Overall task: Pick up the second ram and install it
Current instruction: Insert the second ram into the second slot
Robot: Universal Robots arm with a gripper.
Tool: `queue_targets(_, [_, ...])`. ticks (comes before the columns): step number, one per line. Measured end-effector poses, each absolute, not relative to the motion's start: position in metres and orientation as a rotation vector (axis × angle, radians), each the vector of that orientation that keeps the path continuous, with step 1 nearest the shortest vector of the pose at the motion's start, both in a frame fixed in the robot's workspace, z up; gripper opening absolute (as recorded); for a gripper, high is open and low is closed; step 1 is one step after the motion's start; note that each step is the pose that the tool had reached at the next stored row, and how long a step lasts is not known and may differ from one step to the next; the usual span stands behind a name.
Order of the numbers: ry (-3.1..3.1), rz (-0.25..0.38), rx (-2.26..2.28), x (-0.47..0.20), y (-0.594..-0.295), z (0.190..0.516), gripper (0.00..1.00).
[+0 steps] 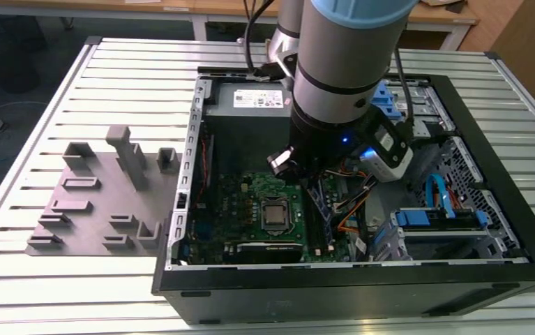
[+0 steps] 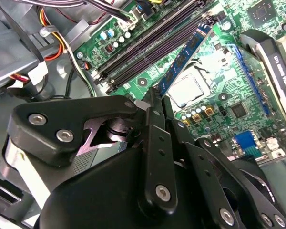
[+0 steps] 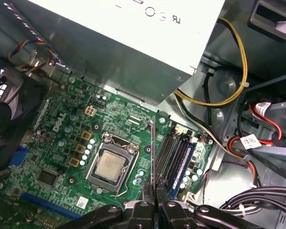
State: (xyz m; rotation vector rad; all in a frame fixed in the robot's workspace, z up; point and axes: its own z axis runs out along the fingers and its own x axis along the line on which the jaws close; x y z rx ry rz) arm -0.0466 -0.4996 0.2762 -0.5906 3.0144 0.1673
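Nearest the camera in the second wrist view, the gripper [image 2: 162, 102] has its black fingers [image 2: 155, 129] drawn close together, pinching the second ram [image 2: 183, 59] near the middle of its length. No gap shows between the pads and the stick. The second ram runs out sideways from the fingertips, so its long axis lies across the line of the fingers, and one end points away over the board. Its chips and label face the camera here, while in the first wrist view it appears edge-on as a thin dark line rising from between the fingertips. Just past it lie the memory slots [image 2: 148, 45], a bank of long dark channels. The stick's long axis is close to parallel with them, and it lies just beside the bank on the side of the processor socket [image 3: 109, 164], between socket and slots. It looks held above the board, not seated in a channel, though I cannot tell whether its lower edge touches anything. One slot shows blue along its length in the first wrist view, and I cannot say whether a stick sits there. Beyond that spreads the green motherboard [image 3: 62, 138], with the pale power supply [image 3: 133, 28] at its far edge. In the exterior view the arm [image 1: 342, 63] reaches down into the open computer case [image 1: 360, 286], which lies on a slatted table [image 1: 109, 293]. The grey fixture blocks [image 1: 91, 209] stand well apart, toward the exterior view's left.
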Motion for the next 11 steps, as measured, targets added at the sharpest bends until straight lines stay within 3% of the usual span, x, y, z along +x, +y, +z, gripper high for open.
queue_targets(11, [3.029,0.164,-0.491,-0.0466,-0.4996,0.2761,0.11])
